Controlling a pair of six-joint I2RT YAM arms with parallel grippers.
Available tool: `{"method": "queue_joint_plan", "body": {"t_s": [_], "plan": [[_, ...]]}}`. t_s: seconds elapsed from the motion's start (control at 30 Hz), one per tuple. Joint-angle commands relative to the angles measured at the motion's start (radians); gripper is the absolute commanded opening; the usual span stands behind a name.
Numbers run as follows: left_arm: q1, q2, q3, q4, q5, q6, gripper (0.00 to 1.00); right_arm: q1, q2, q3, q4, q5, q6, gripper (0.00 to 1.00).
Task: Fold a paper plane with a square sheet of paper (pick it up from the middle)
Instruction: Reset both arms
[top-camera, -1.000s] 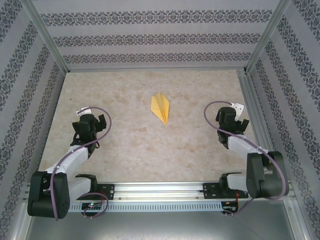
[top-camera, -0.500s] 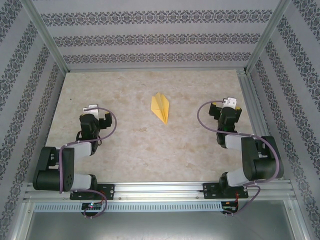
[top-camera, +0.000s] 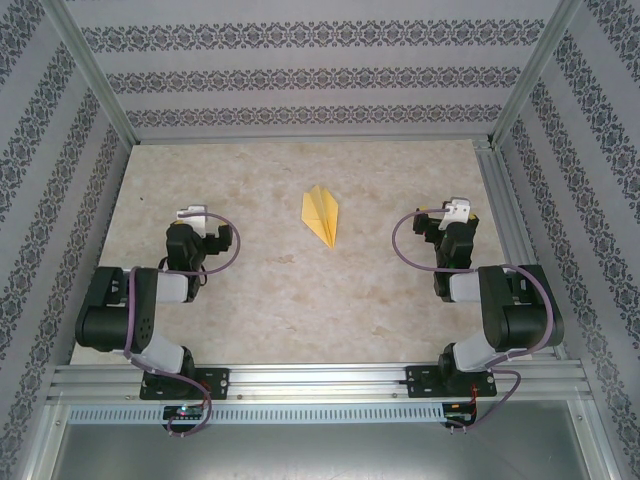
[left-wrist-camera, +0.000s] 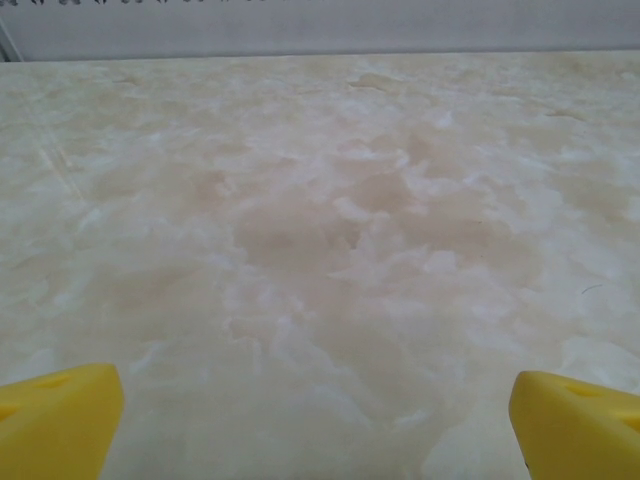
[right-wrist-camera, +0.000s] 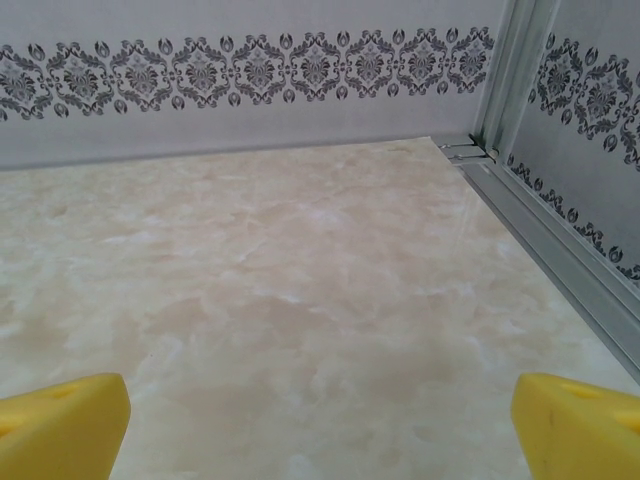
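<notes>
The square sheet of paper lies folded as a narrow yellow paper plane (top-camera: 321, 215) on the marble-patterned table (top-camera: 280, 290), its tip pointing toward the near edge, mid-table and slightly far. My left gripper (top-camera: 200, 236) sits well to its left, and my right gripper (top-camera: 451, 226) well to its right. Neither touches the plane. In the left wrist view the gripper (left-wrist-camera: 320, 430) stands open, its yellow fingertips (left-wrist-camera: 60, 415) wide apart over bare table. The right gripper (right-wrist-camera: 320, 430) is open too, with nothing between its yellow pads (right-wrist-camera: 575, 420).
Patterned walls enclose the table on three sides. Metal frame posts (top-camera: 525, 75) stand at the far corners, and a metal rail (right-wrist-camera: 545, 235) runs along the right edge close to my right gripper. The arm bases sit on a rail (top-camera: 320, 378) at the near edge.
Both arms' elbows have swung toward the far side, still out to the outer side of their bases, and both grippers have shifted slightly toward the far side. The paper plane has not moved.
</notes>
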Motion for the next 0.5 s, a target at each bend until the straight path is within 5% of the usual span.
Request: {"method": "queue_joint_plan", "body": {"t_s": [0.0,0.47], "plan": [[-0.018,0.015,0.020,0.069,0.007,0.041,1.00,-0.013,0.004,0.007,0.039,-0.029,-0.006,0.98],[-0.028,0.011,0.028,0.047,-0.004,0.048,1.00,-0.017,0.004,0.009,0.035,-0.035,-0.004,0.98]]}}
